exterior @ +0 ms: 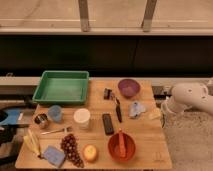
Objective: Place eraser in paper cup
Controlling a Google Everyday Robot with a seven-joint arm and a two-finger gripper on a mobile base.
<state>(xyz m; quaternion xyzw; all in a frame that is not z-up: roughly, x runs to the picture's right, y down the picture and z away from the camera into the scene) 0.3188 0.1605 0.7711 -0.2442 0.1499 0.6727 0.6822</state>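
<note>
The eraser lies on the table, just right of the cup. Nothing done yet. The gripper is at the right edge; I cannot tell if it's open.

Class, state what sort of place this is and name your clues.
Probably a robot test lab: a wooden table laid with unrelated props, a green tray, and a white robot arm at its right, gripper in view.
</note>
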